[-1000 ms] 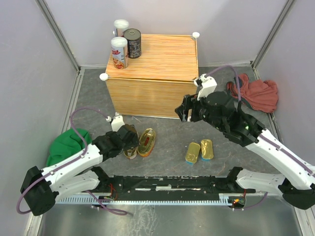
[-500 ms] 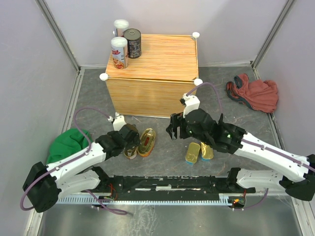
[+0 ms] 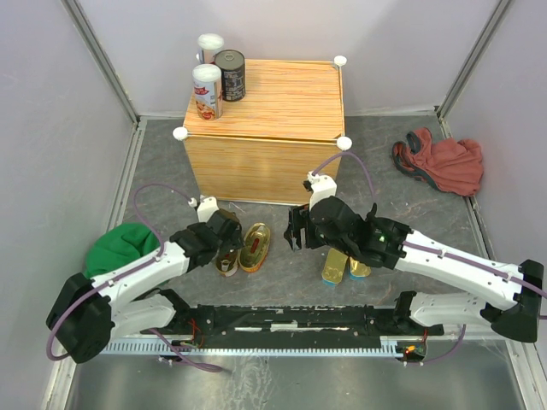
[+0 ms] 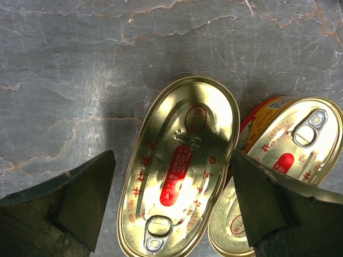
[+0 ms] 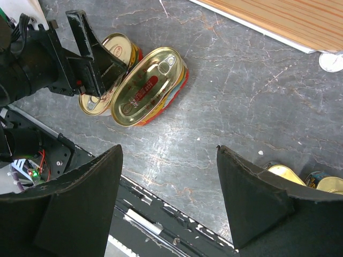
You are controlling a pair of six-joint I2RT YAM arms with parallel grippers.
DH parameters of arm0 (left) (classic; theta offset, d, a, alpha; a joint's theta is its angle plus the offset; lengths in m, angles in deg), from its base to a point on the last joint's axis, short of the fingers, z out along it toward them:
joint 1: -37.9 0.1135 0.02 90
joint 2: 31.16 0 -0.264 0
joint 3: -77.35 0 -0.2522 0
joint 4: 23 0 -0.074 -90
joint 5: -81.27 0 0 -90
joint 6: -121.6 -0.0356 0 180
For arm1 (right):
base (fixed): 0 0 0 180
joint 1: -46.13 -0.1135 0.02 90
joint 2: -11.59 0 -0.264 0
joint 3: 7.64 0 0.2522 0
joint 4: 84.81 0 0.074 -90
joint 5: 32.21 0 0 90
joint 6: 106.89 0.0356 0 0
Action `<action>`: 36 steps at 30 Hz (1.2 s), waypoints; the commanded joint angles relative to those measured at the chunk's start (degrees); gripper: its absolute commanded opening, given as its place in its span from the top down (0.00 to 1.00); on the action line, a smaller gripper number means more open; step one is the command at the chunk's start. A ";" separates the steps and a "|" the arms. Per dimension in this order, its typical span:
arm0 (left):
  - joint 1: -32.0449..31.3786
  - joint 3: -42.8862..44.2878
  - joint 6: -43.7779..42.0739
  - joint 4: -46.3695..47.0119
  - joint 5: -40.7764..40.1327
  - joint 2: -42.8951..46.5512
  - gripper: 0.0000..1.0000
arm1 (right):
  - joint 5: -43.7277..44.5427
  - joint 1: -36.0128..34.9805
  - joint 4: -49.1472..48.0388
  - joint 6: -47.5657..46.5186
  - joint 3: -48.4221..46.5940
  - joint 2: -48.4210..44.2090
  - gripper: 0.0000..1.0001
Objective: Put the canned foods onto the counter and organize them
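On the counter (image 3: 273, 111) stand two tall white-lidded cans (image 3: 207, 90) and a dark round tin (image 3: 230, 75). Two oval gold tins lie side by side on the grey floor. My left gripper (image 4: 172, 155) is open and straddles the left oval tin (image 4: 179, 171), with one finger (image 4: 268, 203) between it and the right oval tin (image 4: 289, 155). My right gripper (image 5: 169, 150) hangs open over bare floor, right of the oval tins (image 5: 150, 85). Two rectangular gold-blue tins (image 3: 334, 266) lie partly under the right arm.
A green cloth (image 3: 120, 248) lies at the left wall and a red cloth (image 3: 440, 162) at the right. The black base rail (image 3: 291, 320) runs along the near edge. The counter's front face (image 3: 256, 171) rises just behind the oval tins.
My right arm has swung left and down from the counter's front right corner to well above the floor between the oval and rectangular tins. The left gripper has settled around the left oval tin.
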 commanded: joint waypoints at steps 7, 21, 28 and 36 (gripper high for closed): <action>2.23 2.58 -5.47 4.18 0.86 -2.97 0.05 | 1.28 -0.44 -3.44 1.10 1.25 -0.30 0.21; 3.01 1.11 -6.12 5.47 2.25 -5.15 0.05 | 1.11 -0.45 -3.97 0.72 1.30 0.53 0.21; 2.98 -0.63 -7.01 7.41 2.93 -5.41 0.09 | 1.13 -0.46 -4.15 0.66 1.63 0.82 0.21; 3.00 -0.98 -9.41 11.47 6.49 -8.31 0.26 | 0.82 -0.47 -3.62 0.69 2.16 1.35 0.21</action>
